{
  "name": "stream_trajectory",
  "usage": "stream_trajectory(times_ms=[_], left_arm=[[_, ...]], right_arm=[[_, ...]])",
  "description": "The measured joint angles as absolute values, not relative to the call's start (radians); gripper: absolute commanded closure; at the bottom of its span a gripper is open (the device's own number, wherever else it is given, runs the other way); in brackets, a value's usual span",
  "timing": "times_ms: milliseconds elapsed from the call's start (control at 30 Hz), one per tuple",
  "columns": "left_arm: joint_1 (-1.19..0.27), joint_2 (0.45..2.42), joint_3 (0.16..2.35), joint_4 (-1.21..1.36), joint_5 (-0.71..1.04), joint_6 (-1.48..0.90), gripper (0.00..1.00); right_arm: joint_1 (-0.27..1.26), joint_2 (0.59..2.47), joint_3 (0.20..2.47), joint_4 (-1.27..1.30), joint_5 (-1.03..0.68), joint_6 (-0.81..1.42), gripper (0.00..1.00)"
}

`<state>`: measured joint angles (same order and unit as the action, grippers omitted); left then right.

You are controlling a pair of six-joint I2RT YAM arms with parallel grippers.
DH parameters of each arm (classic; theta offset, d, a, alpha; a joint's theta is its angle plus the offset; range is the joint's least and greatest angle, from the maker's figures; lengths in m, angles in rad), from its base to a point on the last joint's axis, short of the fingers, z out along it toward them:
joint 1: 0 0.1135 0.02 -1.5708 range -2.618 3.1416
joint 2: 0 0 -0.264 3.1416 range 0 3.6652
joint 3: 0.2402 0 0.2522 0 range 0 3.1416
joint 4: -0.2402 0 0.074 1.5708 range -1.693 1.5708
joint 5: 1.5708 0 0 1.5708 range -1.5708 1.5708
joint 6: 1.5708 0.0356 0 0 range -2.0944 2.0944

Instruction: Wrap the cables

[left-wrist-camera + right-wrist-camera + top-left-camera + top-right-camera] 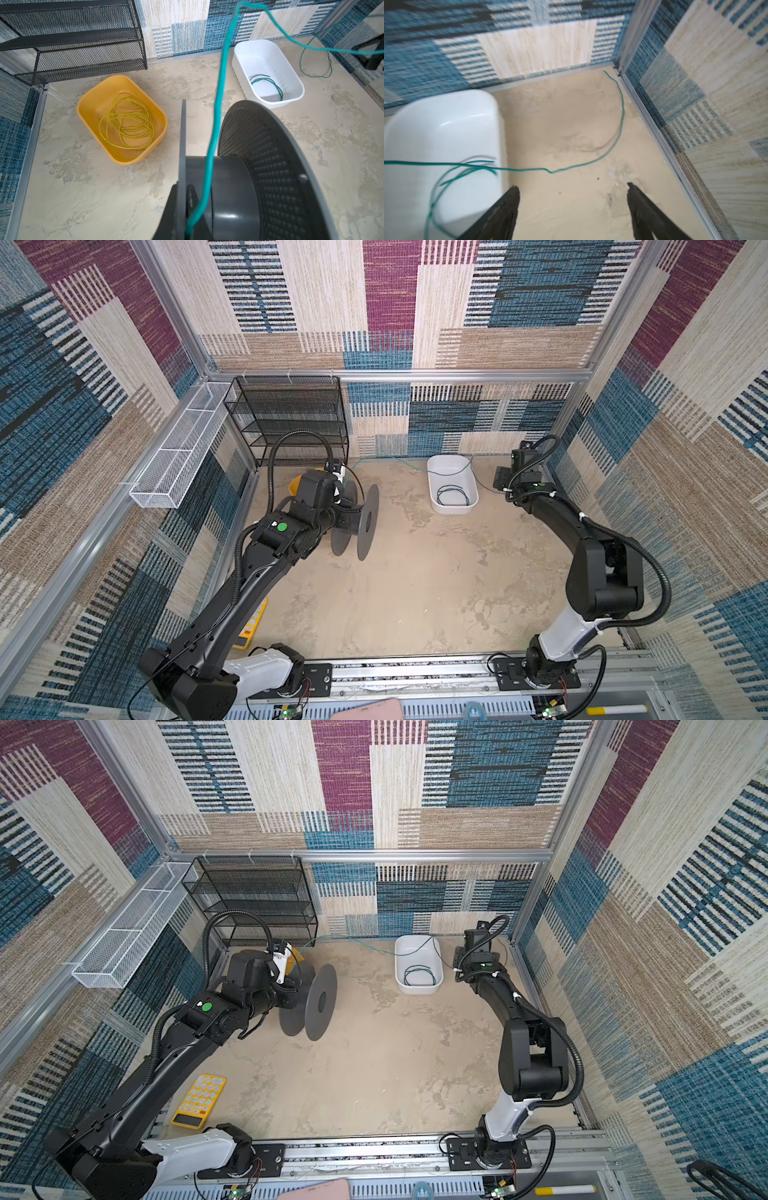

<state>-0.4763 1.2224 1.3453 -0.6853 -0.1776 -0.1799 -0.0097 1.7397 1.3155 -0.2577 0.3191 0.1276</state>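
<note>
While the left gripper is clamping the spool, the right gripper is hovering wide open and empty, needing to pinch the teal cable next.

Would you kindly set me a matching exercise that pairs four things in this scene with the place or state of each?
Things:
1. yellow wire coil
2. grey spool
3. yellow calculator
4. right gripper

Places or states:
a. open, over the table beside the white tub
b. has the teal cable running over its hub
c. lying in the yellow tub
d. flat on the table, at the lower left in a top view

Pairs: 1-c, 2-b, 3-d, 4-a.
</note>
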Motion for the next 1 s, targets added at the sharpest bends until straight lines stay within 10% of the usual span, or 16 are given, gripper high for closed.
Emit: stream_trajectory(times_ms=[1000], left_arm=[[-0.415, 1.243, 1.333, -0.683, -0.046, -0.18, 1.0]], right_arm=[[-0.218, 1.966, 1.095, 0.365, -0.493, 0.926, 0.23]])
